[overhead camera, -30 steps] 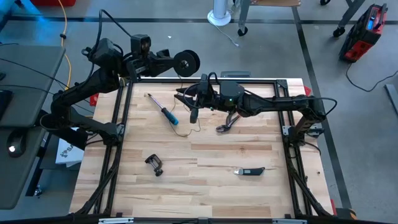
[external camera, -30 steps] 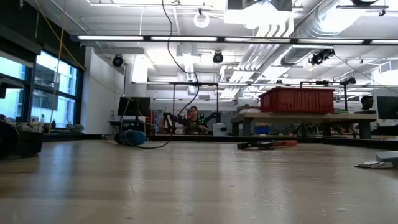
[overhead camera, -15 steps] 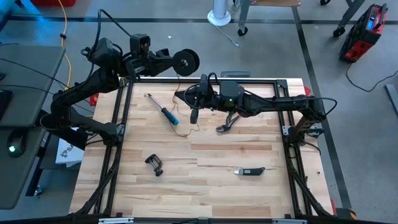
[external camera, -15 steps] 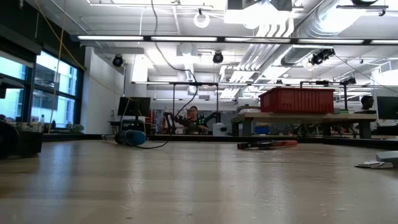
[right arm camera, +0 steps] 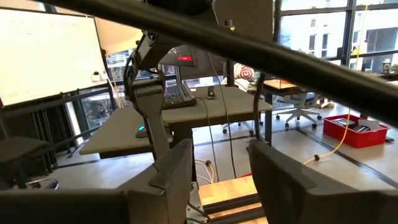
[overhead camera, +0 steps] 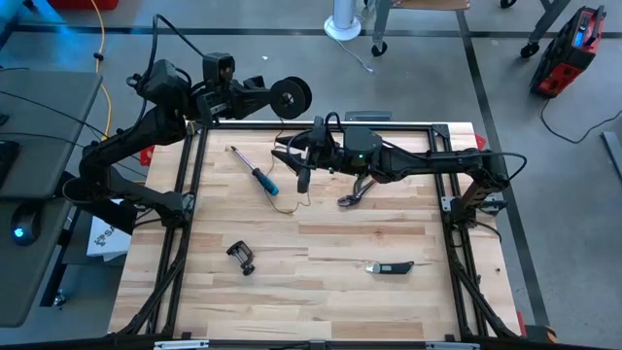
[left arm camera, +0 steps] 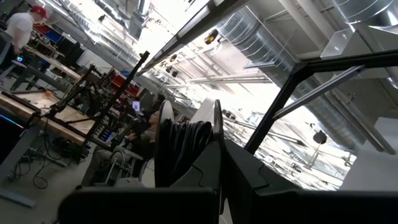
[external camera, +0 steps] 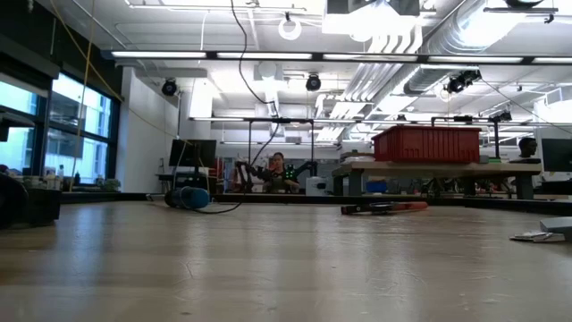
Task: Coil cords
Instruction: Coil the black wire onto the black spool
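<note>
**Reel held up at far-left edge, cord slack on table, right claw empty**

Left gripper (overhead camera: 275, 95) raised above far-left edge of table (overhead camera: 321, 292), clenched on reel (overhead camera: 291, 96). In left wrist view reel (left arm camera: 186, 146) sits clamped between the 2 fingers, disc edge-on, dark windings visible between its flanges.

Cord (overhead camera: 294, 199) hair-thin: hangs from reel, loops on wood just beside blue-handled screwdriver (overhead camera: 255, 171). In low view a strand (external camera: 243, 72) drops from above in a curve. Exact path between reel and table loop hard to trace, probably 1 continuous strand.

Right gripper (overhead camera: 293, 156) hovers over far-middle of table, near that loop. Right wrist view shows fingers (right arm camera: 171, 171) spread with clear gap, nothing between them: released, empty.

Doing this step well, as judged:
- Keep reel clamped and steady, axis fixed, so turns land between flanges.
- Pinch cord with right claw close to reel, not at loose end, for light tension.
- Feed short lengths per turn; re-grip lower each time.
- Keep strand clear of screwdriver tip and red pliers (overhead camera: 356, 192) to avoid snags.
- Avoid hard pull: wire that thin likely kinks or slips off the flange.

Also on table, well apart from work: small black clamp (overhead camera: 242, 257), black folding knife (overhead camera: 391, 267).

Writing: none readable. No brand or label legible on reel, tools or arms; red sign (right arm camera: 185, 58) in right wrist view too small to read.
</note>
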